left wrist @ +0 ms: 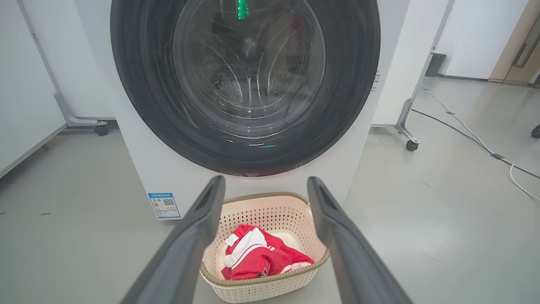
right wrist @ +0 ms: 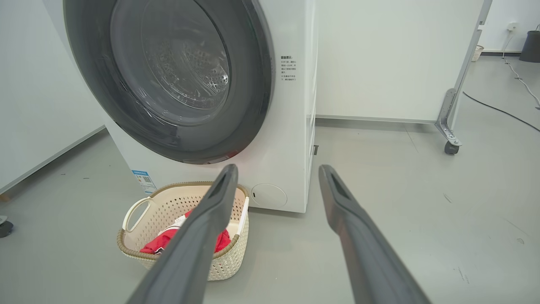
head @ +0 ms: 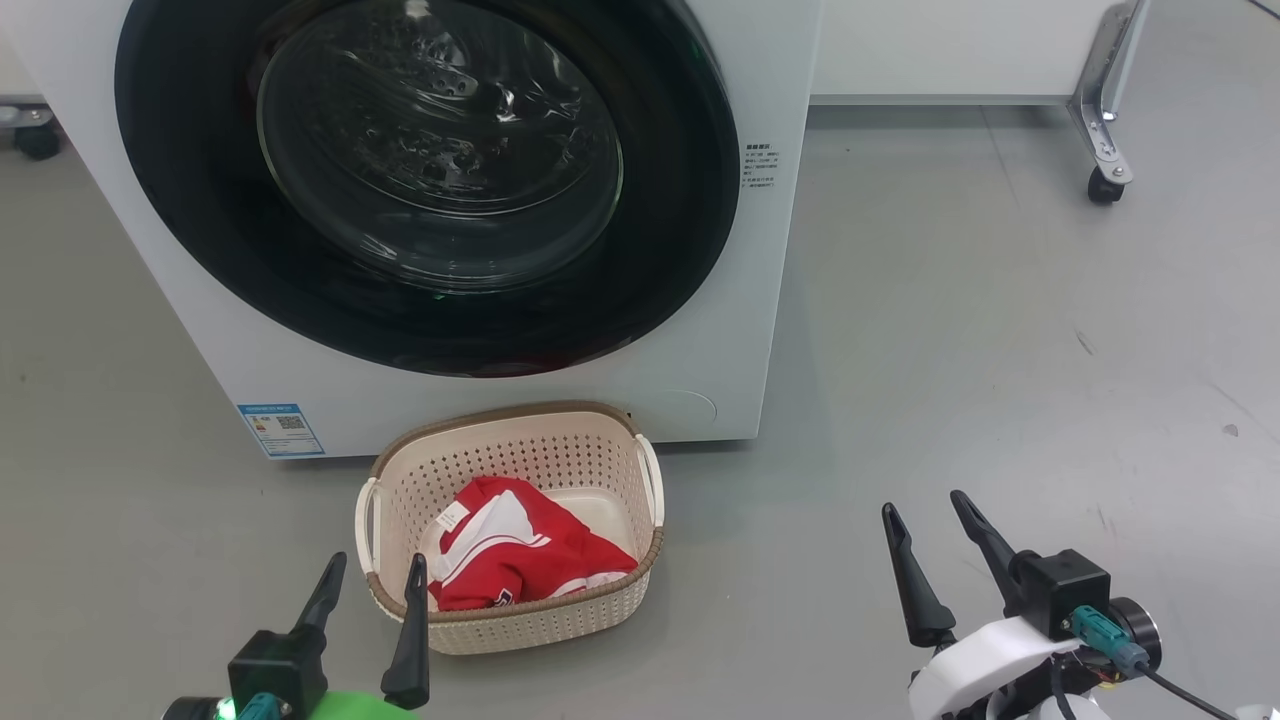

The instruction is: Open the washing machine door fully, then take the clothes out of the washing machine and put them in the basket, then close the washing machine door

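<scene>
The white washing machine stands in front of me with its round black door shut flat against the front; through the glass bowl I see the steel drum. The cream basket sits on the floor just before the machine, and the red clothes with white stripes lie inside it. My left gripper is open, low at the basket's near left corner, holding nothing. My right gripper is open over bare floor to the basket's right, also holding nothing.
A blue sticker is low on the machine's front. A white panel on a castor leg stands behind to the right. Cables run across the grey floor further right. Open floor lies right of the basket.
</scene>
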